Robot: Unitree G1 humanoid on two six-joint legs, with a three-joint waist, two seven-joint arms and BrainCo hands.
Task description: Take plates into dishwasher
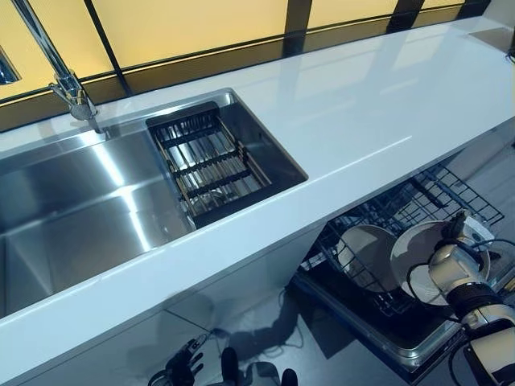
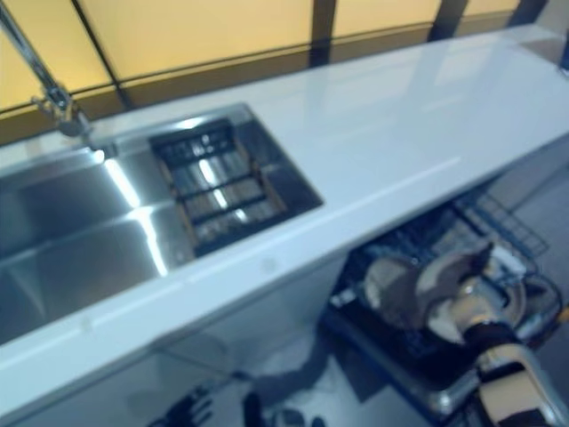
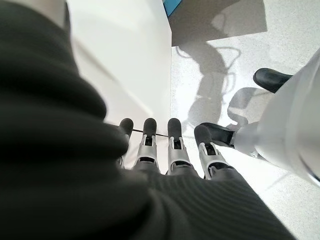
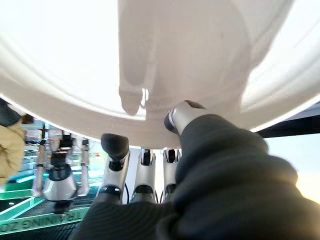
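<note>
Both head eyes look down on the sink (image 1: pixel 88 201); wrist cameras peer closely along each hand.

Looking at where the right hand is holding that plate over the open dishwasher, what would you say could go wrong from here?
1. The right hand holds the plate by its edge, thumb on one face and fingers on the other; it may slip.
2. Another plate already stands close by in the dishwasher rack, so the two could knock together.
3. The countertop overhangs the rack and may partly hide the slot.
</note>
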